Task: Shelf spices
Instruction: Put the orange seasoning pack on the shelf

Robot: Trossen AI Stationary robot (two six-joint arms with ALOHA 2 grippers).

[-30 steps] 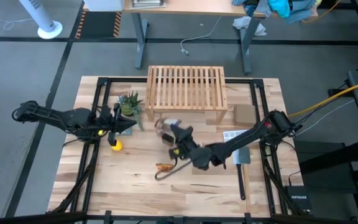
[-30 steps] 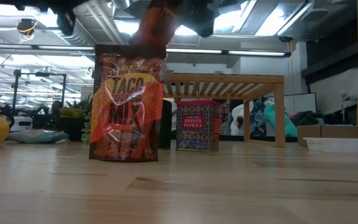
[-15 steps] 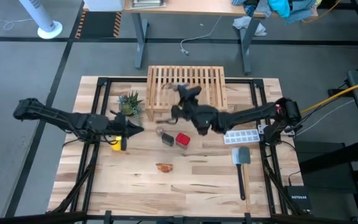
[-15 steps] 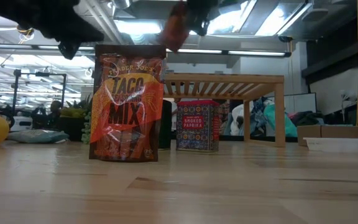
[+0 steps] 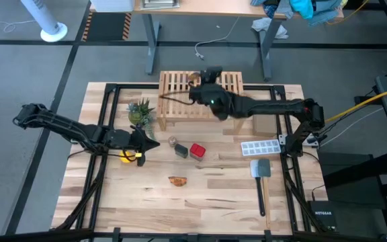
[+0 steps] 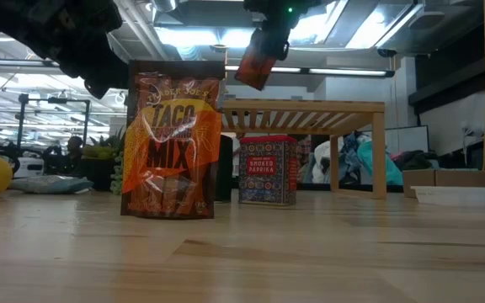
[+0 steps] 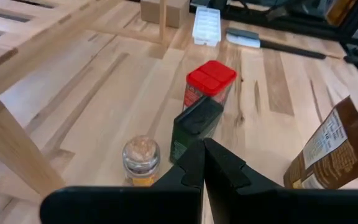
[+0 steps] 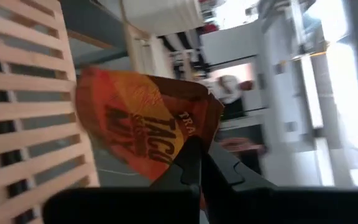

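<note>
The right gripper (image 5: pixel 195 82) is above the far part of the shelf (image 5: pixel 200 94), and its fingers are closed on an orange packet (image 8: pixel 145 127) by the edge, so the packet hangs free over the slats. I think it is held this high so that it clears the slatted top before it is put down there. The second orange packet (image 6: pixel 170 139) stands upright on the tabletop (image 5: pixel 207 202), nearer the front. The red tin (image 5: pixel 197 150), the dark grey box (image 5: pixel 181 149) and the tiny clear jar (image 5: pixel 172 142) stand close together in front of the shelf, not yet placed on it. The left gripper (image 5: pixel 145 143) waits low near the yellow round toy (image 5: pixel 129 156), its fingers closed on nothing, pointing toward the jar and the box. The top of the shelf shows nothing on it
</note>
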